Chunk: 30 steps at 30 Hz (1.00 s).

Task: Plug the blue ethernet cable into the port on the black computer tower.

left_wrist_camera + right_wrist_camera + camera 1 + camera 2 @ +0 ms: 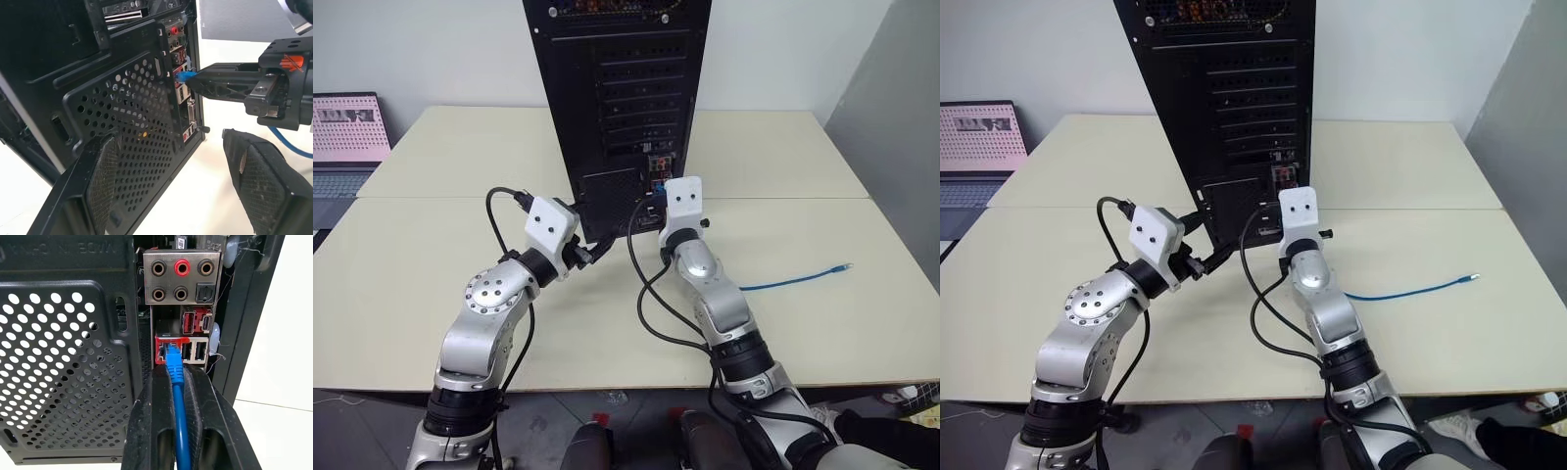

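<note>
The black computer tower [617, 88] stands upright at the back middle of the table, its rear panel facing me. My right gripper [175, 374] is shut on the blue ethernet cable [179, 421] just behind its plug [171, 355]. The plug's tip sits in the mouth of the port [160, 351], a red-framed socket in the connector strip. The rest of the cable [798, 281] trails across the table to the right, its free end at the far right. My left gripper [168, 139] hangs open beside the tower's vent grille [132, 112], holding nothing.
A laptop [347, 137] with a pink screen sits at the back left. Black robot cables [651, 294] loop over the table between my arms. The beige table [431, 245] spreads to both sides of the tower, and a grey wall panel [901, 127] stands at the right.
</note>
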Each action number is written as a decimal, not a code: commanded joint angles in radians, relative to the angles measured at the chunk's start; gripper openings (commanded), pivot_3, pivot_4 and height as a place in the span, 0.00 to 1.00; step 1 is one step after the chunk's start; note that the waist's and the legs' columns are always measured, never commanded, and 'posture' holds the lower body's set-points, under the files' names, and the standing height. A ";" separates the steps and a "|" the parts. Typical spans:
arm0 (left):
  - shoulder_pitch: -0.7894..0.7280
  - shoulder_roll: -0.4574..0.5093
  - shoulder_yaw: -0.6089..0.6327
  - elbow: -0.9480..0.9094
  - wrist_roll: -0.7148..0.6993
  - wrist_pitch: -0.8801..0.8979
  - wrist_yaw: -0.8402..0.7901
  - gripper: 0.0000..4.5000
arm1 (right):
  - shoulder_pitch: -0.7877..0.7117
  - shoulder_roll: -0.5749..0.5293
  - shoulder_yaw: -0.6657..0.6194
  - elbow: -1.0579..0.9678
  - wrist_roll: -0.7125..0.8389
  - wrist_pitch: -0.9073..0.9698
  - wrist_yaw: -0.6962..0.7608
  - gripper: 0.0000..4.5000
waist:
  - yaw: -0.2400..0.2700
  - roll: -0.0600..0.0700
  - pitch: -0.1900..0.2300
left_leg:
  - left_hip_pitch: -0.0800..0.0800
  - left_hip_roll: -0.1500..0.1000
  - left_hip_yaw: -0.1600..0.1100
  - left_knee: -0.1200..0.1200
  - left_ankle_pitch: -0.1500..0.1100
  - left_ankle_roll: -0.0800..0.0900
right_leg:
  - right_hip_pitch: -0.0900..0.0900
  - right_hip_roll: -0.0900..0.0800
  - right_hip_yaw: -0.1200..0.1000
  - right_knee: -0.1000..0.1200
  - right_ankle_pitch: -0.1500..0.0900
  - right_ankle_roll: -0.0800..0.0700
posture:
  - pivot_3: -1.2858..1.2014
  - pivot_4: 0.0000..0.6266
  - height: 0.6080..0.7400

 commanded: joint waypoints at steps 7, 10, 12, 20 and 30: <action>-0.005 -0.001 0.002 -0.031 0.000 -0.018 0.011 0.78 | -0.018 0.033 -0.001 -0.074 0.044 0.037 0.071 0.31 | 0.001 0.000 0.000 | -0.001 0.000 -0.001 0.000 0.000 0.000 | 0.000 0.000 -0.001 0.000 0.000 0.000 | 0.52 0.24 1.00; -0.003 -0.002 0.005 -0.026 0.008 -0.023 0.020 0.78 | 0.016 0.001 0.001 -0.139 0.048 0.077 0.099 0.45 | 0.002 0.000 0.000 | -0.002 0.000 -0.001 -0.001 0.000 0.000 | -0.001 0.000 0.000 -0.001 0.000 0.000 | 0.52 0.24 1.00; -0.001 -0.002 0.010 -0.023 0.013 -0.026 0.026 0.78 | 0.041 -0.018 -0.005 -0.185 0.050 0.106 0.117 0.53 | 0.004 0.000 0.000 | -0.003 0.000 -0.001 -0.001 0.000 0.000 | -0.001 -0.001 0.000 -0.001 0.000 0.000 | 0.52 0.24 1.00; 0.038 0.042 0.032 -0.035 0.011 0.077 0.039 0.78 | 0.160 -0.213 -0.050 -0.461 0.119 0.230 0.320 0.90 | 0.010 0.000 0.000 | -0.003 0.000 -0.001 -0.001 0.000 0.000 | -0.001 -0.003 -0.001 -0.001 0.000 0.000 | 0.52 0.24 1.00; 0.104 0.171 0.151 -0.023 -0.029 0.020 -0.053 0.78 | 0.209 -0.625 -0.266 -0.515 0.400 0.188 0.826 0.98 | 0.016 0.000 0.001 | -0.002 -0.001 0.000 -0.001 0.000 0.000 | 0.000 0.000 -0.001 -0.002 0.000 0.000 | 0.52 0.24 1.00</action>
